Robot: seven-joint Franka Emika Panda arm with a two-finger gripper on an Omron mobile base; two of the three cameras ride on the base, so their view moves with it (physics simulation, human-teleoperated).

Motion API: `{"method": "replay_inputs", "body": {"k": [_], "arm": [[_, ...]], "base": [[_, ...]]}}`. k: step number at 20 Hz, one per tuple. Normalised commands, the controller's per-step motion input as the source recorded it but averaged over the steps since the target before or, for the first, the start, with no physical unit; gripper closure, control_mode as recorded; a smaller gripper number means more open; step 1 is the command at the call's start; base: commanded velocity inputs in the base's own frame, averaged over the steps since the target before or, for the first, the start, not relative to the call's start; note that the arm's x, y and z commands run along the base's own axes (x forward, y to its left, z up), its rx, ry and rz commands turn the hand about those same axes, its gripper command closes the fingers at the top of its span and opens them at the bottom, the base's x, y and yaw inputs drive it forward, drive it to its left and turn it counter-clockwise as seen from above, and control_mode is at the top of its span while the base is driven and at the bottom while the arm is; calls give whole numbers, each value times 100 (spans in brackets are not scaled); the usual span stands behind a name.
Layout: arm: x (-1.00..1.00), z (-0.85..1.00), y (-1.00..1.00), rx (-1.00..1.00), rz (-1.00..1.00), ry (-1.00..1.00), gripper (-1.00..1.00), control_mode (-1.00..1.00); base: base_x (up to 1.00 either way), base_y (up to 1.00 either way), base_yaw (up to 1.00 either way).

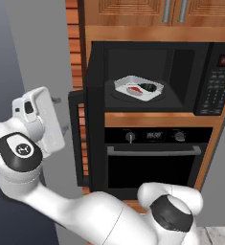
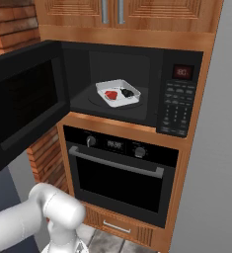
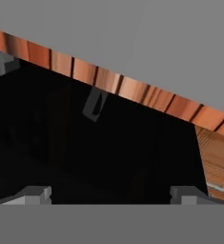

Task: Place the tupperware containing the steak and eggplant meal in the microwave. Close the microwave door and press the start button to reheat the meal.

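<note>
The microwave (image 1: 214,81) (image 2: 179,99) stands with its cavity exposed. On its turntable rests the white tupperware (image 1: 139,88) (image 2: 118,92), holding the red steak (image 1: 133,89) (image 2: 111,94) and a small dark piece beside it. The microwave door (image 1: 79,139) (image 2: 23,104) is swung wide open to the left. My gripper (image 1: 60,114) (image 3: 111,195) is open and empty on the outer side of that door, just left of it. In the hand view the door's black face is close ahead, between the spread fingertips (image 3: 35,193).
A black oven (image 1: 152,162) (image 2: 120,173) with knobs and a silver bar handle sits under the microwave. Wooden cabinets (image 2: 112,12) hang above, and a wooden drawer (image 2: 115,225) is below. Brick wall (image 2: 14,27) and a grey wall (image 1: 32,48) lie to the left.
</note>
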Motion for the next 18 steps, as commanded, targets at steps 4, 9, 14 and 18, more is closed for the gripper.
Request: {"method": "replay_inputs", "body": {"k": [4, 9, 14, 18], "arm": [[-6, -24, -73, 0, -20, -4, -100, -100], [-31, -15, -100, 2, -14, -15, -100, -100], [-59, -16, -100, 9, -7, -30, -100, -100], [-41, -17, -100, 13, -7, -29, -100, -100]], "base": [[0, 0, 0], [0, 0, 0], [0, 0, 0], [0, 0, 0]]}}
